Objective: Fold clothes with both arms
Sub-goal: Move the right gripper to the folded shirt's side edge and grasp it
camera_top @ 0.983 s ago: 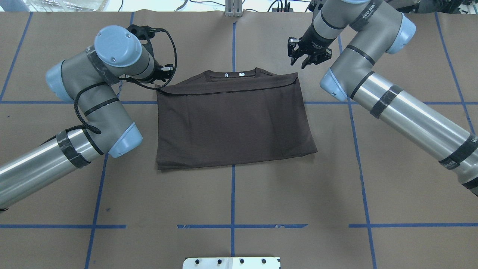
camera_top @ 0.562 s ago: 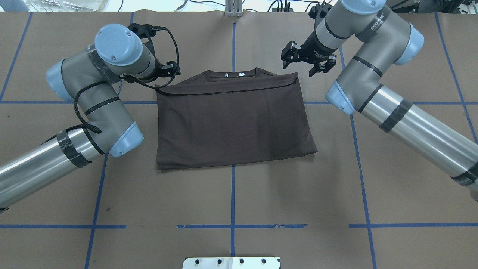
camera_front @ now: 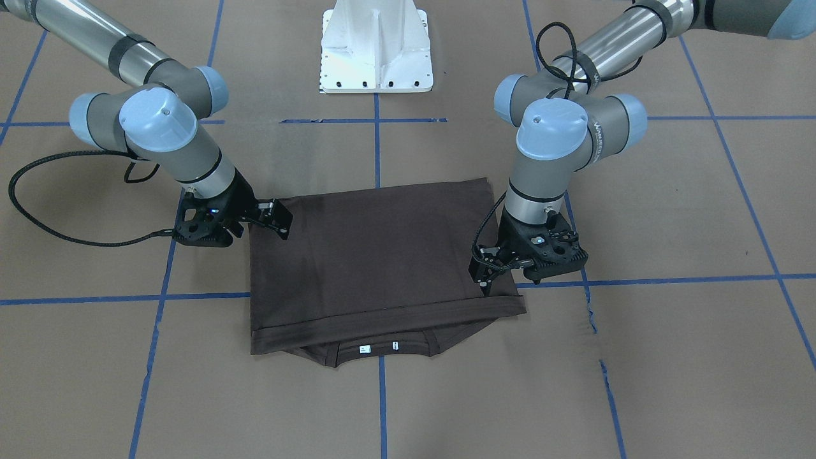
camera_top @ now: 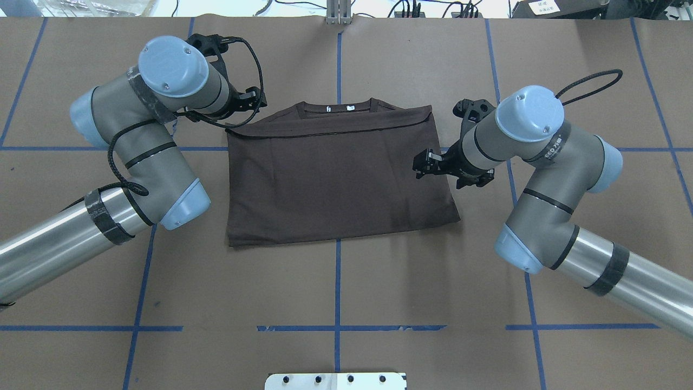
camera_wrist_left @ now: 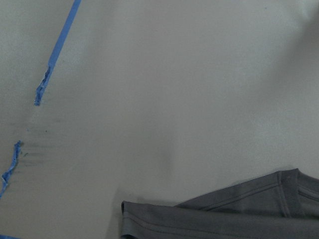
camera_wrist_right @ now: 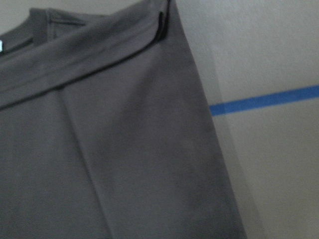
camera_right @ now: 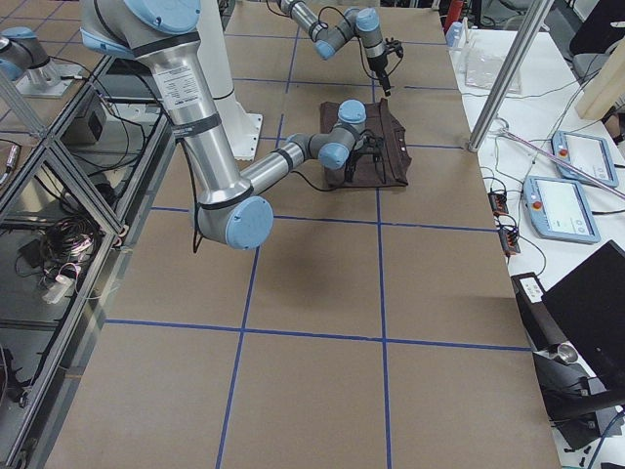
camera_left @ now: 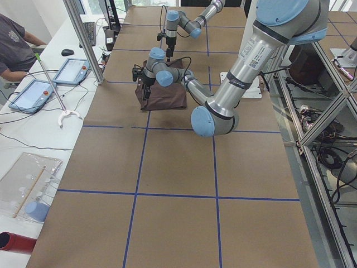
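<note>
Our right gripper (camera_front: 236,223) has swung back along the T-shirt (camera_front: 370,255) to its side edge. Front view: jaws spread, left gripper (camera_front: 510,275) spread too, at the collar-end corner. Overhead, we see the folded shirt flat on the table (camera_top: 335,281) – neither gripper holding it

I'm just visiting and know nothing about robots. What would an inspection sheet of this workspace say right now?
Surface: brown paper table, blue tape grid.
Job's things: dark T-shirt lying folded flat, collar away from robot.
Clutter: nothing seen.
Grippers: right gripper open at shirt's edge; left gripper near a collar-side corner, opening unclear.
Cables: black cables loop above the table.
Surroundings: white pedestal; seated person, tablets on side bench.
</note>
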Controlling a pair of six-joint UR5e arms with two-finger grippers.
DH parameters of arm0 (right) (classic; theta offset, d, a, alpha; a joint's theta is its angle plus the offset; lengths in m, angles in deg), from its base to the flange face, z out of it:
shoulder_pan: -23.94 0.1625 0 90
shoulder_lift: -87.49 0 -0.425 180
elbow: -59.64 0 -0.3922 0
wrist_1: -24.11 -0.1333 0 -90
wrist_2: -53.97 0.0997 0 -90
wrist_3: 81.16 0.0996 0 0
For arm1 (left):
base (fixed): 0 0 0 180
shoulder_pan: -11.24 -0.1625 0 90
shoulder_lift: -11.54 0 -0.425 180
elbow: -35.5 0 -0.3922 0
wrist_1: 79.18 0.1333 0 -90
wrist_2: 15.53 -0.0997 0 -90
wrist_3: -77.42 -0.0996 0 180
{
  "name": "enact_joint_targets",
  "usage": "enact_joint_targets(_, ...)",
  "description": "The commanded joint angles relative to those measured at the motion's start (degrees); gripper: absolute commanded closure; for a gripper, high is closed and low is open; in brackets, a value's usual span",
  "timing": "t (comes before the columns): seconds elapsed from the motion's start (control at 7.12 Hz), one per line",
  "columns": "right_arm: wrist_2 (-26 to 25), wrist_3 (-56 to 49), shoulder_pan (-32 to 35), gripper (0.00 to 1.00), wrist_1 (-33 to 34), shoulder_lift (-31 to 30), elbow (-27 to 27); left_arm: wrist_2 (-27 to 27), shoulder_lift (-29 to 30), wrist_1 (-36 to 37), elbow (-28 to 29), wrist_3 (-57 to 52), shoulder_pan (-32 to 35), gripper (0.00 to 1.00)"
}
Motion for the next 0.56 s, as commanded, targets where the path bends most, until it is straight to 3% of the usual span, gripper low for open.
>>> enact_joint_targets(0.0, 0.0, 0.2, -0.8, 0.00, 0.1, -2.3, -1.8, 0.0, 0.1, -0.4, 0.0, 2.7, -0.1, 0.00)
enact_joint_targets(0.28, -0.1, 0.3, -2.1, 0.00, 0.4, -2.4, -2.1, 0.0, 0.0, -0.5, 0.0, 2.8, -0.1, 0.00)
enact_joint_targets(0.42, -0.1, 0.2, -2.2, 0.09, 0.5, -2.8, -2.1, 0.0, 0.0, -0.5, 0.0, 2.7, -0.1, 0.00)
